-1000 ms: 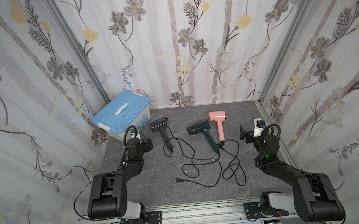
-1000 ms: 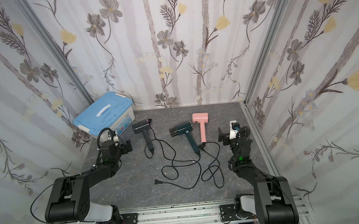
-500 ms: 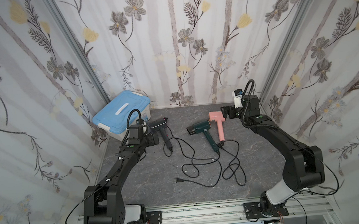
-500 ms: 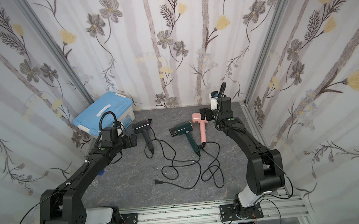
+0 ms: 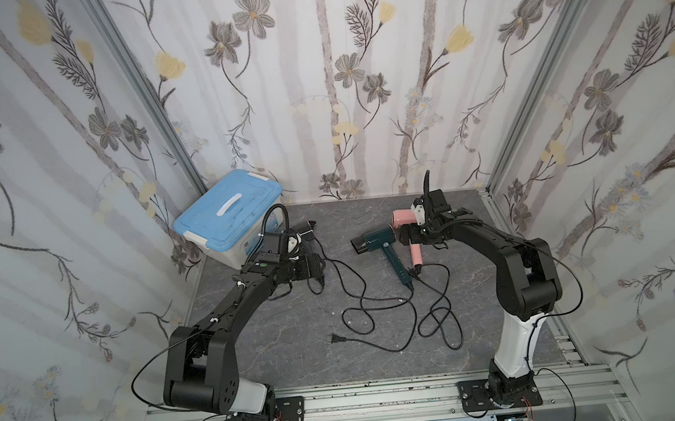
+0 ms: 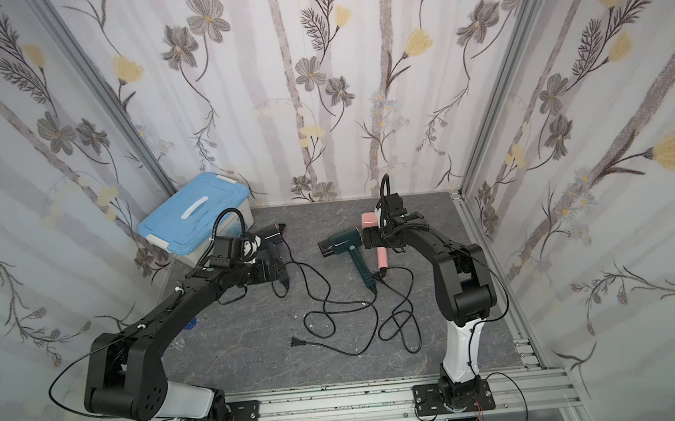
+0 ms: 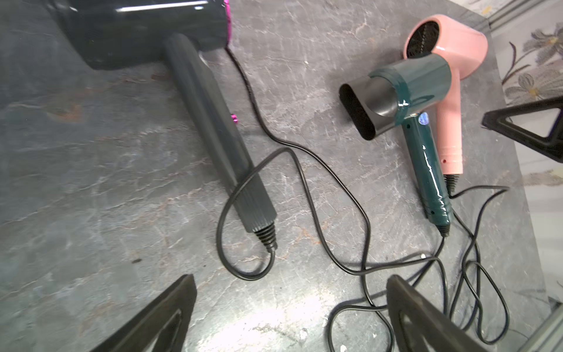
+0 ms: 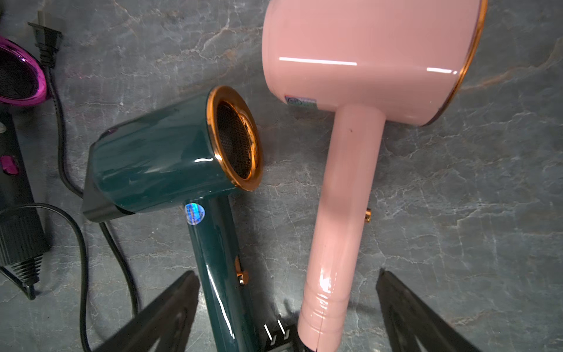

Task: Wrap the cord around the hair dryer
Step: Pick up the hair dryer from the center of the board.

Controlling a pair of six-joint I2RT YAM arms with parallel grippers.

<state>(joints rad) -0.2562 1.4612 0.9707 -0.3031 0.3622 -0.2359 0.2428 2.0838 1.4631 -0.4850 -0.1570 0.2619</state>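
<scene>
Three hair dryers lie at the back of the grey table: a black one (image 5: 306,233) (image 7: 213,131), a dark green one (image 5: 376,239) (image 8: 158,161) and a pink one (image 5: 405,218) (image 8: 359,61). Their black cords (image 7: 246,278) sprawl loose and tangled toward the front, one ending in a plug (image 5: 337,338). My left gripper (image 5: 312,270) (image 7: 292,304) hangs open above bare table just past the black handle's end, touching nothing. My right gripper (image 5: 407,238) (image 8: 286,304) is open, its fingers straddling the green and pink handles without touching them.
A blue-lidded storage box (image 5: 228,217) stands at the back left corner beside the black dryer. A second plug (image 8: 277,335) lies between the green and pink handles, and another (image 8: 45,36) by the black dryer's head. Flowered walls close three sides.
Both arms unfolded from the front corners and reached to the back. The right gripper swung over the pink and green dryers and came down; the left moved over the black dryer's handle.
</scene>
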